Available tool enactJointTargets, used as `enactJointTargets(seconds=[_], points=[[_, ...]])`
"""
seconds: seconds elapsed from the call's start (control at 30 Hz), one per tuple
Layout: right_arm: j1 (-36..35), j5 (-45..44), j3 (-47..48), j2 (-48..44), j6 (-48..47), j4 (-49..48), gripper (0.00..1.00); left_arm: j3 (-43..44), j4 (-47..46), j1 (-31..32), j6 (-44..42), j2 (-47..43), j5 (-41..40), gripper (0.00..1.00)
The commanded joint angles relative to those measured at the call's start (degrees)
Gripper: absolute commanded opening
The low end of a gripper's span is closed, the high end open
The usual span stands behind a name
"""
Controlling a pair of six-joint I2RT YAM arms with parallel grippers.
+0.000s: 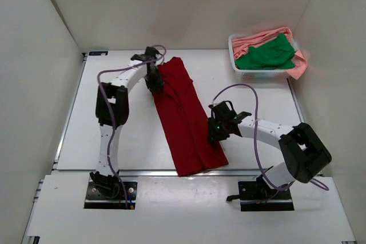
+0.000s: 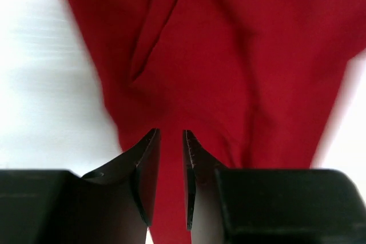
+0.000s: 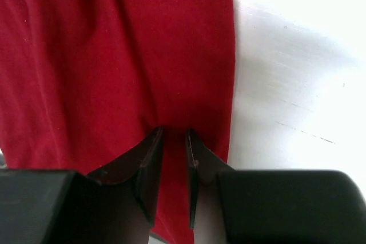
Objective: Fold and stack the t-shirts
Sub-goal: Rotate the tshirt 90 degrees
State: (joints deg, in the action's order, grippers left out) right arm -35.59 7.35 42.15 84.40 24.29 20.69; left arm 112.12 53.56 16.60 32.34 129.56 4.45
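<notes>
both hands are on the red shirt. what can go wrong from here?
1. The right hand is part open on the dark red t-shirt, just in from its edge. It may hold only the top layer, or slip off on the lift.
2. The left hand is at the far left edge and the right hand is near the near right edge, so an uneven pull could skew the long strip.
3. Creases run through the cloth ahead of the left hand, and a fold may press them in.
</notes>
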Motion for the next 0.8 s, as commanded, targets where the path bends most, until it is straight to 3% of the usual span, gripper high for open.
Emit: enactJointTargets(seconds=[0.0,0.13,0.23,0.3,0.47,0.53,0.67,0.77], points=[[-2.9,-1.4,-2.8,-0.6,2.3,0.2,0.20,4.3,4.4,3.3,-0.3,7.2,-3.0,0.33],[-4.7,2.0,-5.8,-1.4,6.4,-2.3,0.21,21.8,13.5,3.3,-0.5,20.9,-2.4,0.33],[-6.7,3.2,-5.9,0.7,7.7,-3.5,0.21,46.3,20.9,1.1,1.2,33.0,2.7,0.37],[-6.5,4.5,-5.2,2.7,7.9,-5.5,0.21,47.1,21.4,-0.6,2.7,35.3,5.8,0.36],[-6.0,5.5,1.1,10.2,5.2,-6.8,0.21,28.7,7.0,-2.6,5.6,25.9,9.0,0.35],[-5.9,4.9,3.5,12.3,3.7,-6.0,0.21,30.3,4.7,-3.2,6.9,25.9,11.4,0.36],[-4.1,3.5,8.4,13.7,-1.1,-4.3,0.20,45.5,3.7,-4.1,8.1,28.7,19.2,0.36],[-2.5,0.7,11.8,11.8,-4.1,-0.6,0.20,44.5,-1.7,-4.4,9.8,24.0,23.8,0.38]])
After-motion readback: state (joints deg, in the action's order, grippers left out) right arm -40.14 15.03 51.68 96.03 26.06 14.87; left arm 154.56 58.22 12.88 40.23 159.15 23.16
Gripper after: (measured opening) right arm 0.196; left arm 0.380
